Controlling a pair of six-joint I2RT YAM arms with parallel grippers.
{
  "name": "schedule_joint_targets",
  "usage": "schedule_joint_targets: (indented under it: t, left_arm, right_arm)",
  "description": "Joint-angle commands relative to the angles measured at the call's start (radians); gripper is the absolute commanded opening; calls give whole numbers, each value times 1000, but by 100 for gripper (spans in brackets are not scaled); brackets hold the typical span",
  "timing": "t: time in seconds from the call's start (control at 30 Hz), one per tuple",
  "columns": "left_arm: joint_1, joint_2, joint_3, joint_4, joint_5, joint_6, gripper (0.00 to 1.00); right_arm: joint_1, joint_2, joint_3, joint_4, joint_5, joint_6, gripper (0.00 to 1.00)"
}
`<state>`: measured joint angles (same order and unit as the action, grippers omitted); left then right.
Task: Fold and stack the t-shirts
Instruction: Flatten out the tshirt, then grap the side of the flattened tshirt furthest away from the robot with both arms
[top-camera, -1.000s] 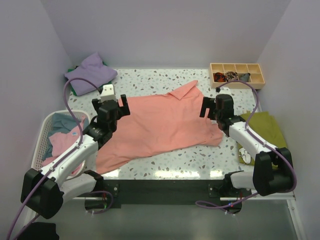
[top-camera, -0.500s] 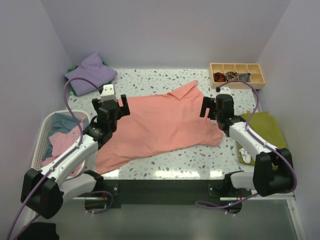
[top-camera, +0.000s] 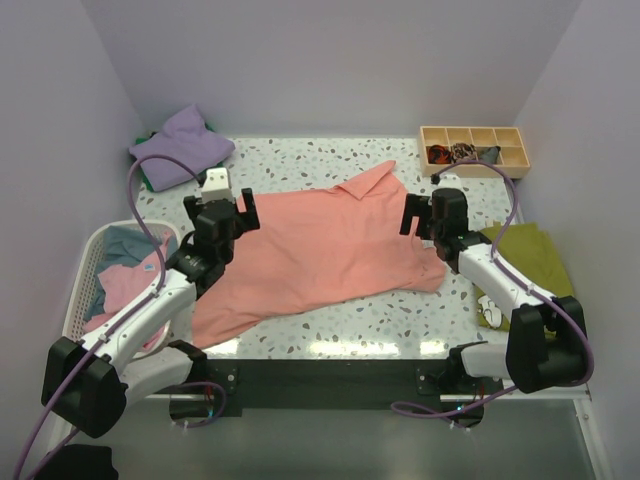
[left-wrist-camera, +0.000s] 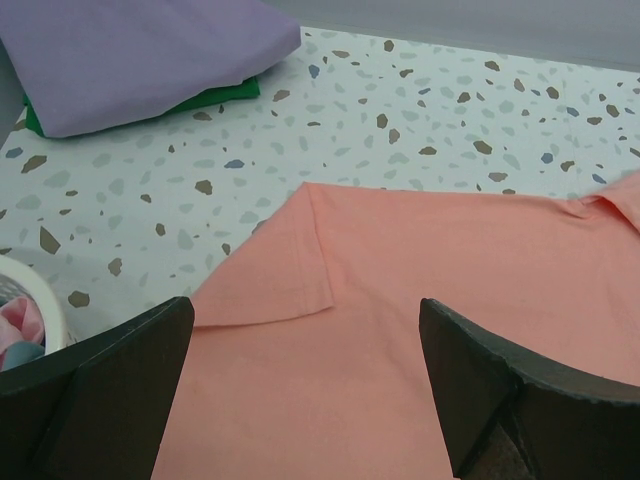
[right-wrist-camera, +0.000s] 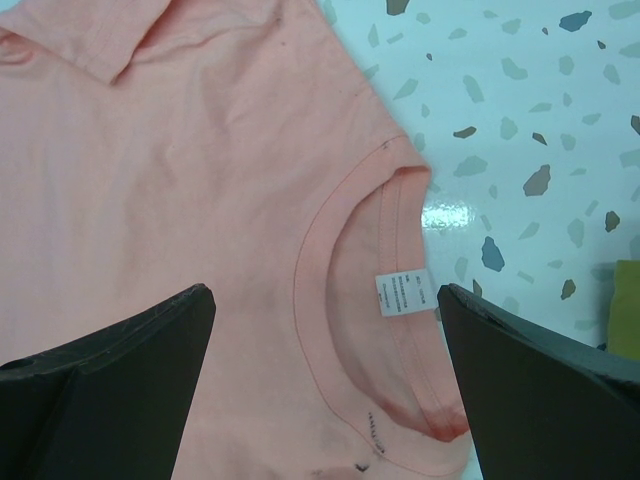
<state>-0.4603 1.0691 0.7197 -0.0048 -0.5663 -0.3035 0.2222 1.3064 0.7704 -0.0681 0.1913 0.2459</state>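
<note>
salmon-pink t-shirt (top-camera: 330, 245) spread loosely across the middle of the speckled tabletop (top-camera: 300, 160). its neck opening lies toward the right arm and its hem trails to the near left edge.

left jaws: wide open, nothing held, hovering above the shirt's bottom hem (left-wrist-camera: 300, 300) where cloth meets bare tabletop.

right jaws: wide open, nothing held, hovering over the neckline. the white neck label (right-wrist-camera: 398, 294) shows between them.

far left corner: folded lavender t-shirt (top-camera: 180, 140) lies on top of a green t-shirt (left-wrist-camera: 215, 97).

white basket (top-camera: 80, 290) at the near left holds a pink t-shirt (top-camera: 125, 290) and a light blue t-shirt (top-camera: 125, 243), both bunched up.

olive-green garment (top-camera: 525, 250) on the right side, beside the right arm. wooden compartment tray (top-camera: 475, 150) in the far right corner.
</note>
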Motion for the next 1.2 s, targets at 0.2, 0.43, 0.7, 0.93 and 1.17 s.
schedule_joint_targets:
  t: [0.2, 0.43, 0.7, 0.93, 1.17]
  left_arm:
    - [6, -54, -25, -63, 49, -95, 100]
    - [6, 0, -60, -76, 134, -135, 99]
    - [6, 54, -84, -87, 236, -169, 94]
    - [2, 17, -160, -81, 319, -195, 92]
    - [2, 72, -169, -58, 319, -213, 91]
  right_arm:
    - [2, 45, 59, -35, 5, 32, 99]
    - [2, 161, 87, -27, 0, 50, 99]
    - [0, 298, 176, -36, -70, 76, 98]
    - [-1, 272, 178, -105, -73, 86, 98]
    - [0, 266, 188, -64, -150, 66, 98]
